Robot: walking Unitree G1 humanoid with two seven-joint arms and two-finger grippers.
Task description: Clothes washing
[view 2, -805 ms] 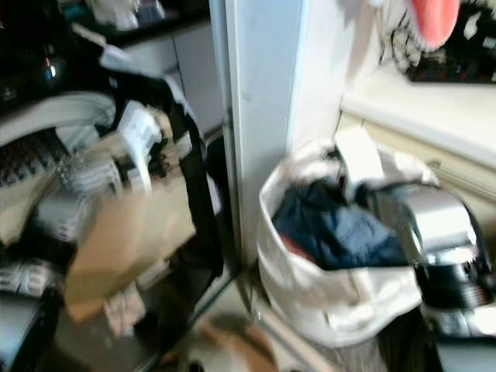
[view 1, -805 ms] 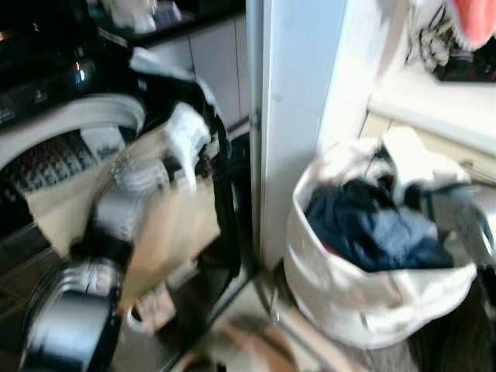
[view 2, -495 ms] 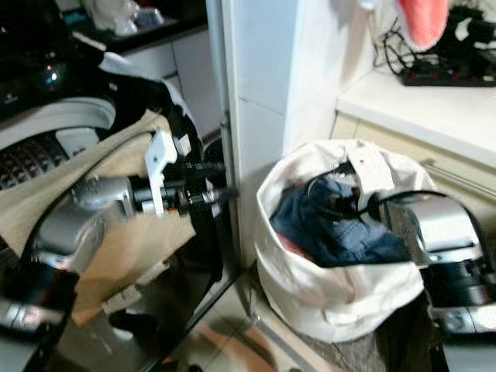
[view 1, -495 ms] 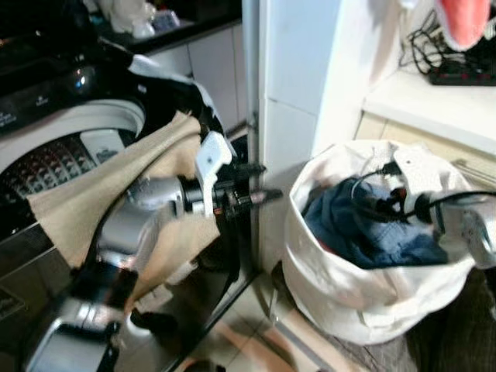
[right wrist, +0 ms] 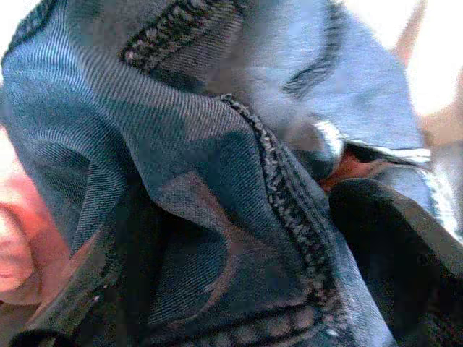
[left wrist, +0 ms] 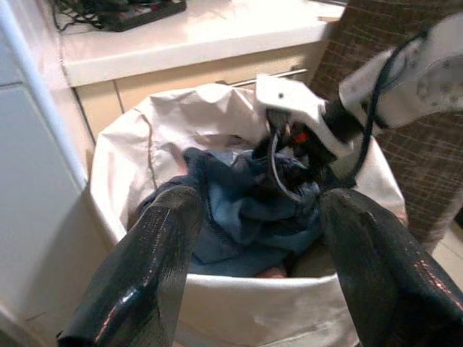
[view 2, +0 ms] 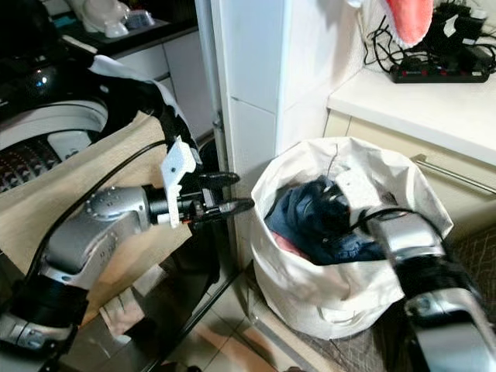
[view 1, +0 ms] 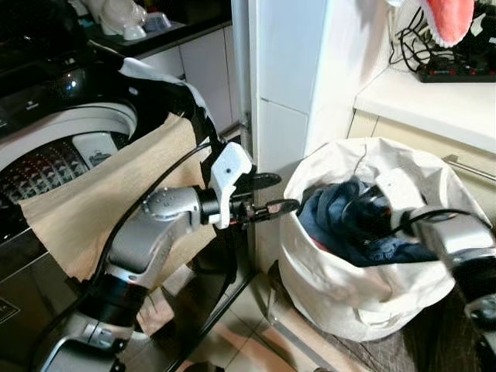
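My right hand (view 2: 329, 203) is plunged into a white laundry bag (view 1: 364, 298) on the floor, beside a white pillar (view 1: 291, 85). Its fingers (right wrist: 394, 249) are spread w/ blue denim clothes (left wrist: 239, 217) bunched between them; can't tell whether they've clamped yet. A bit of pink fabric (right wrist: 18, 238) lies under the denim. My left hand (view 1: 273, 194) hangs in mid-air just beside the bag's rim, fingers apart, gripping nothing. To my left, a top-load washing machine (view 1: 54, 147) w/ a tan cloth (view 1: 93, 209) draped over its edge. A white worktop (view 1: 434, 97) behind the bag carries a power strip (view 1: 457, 71).
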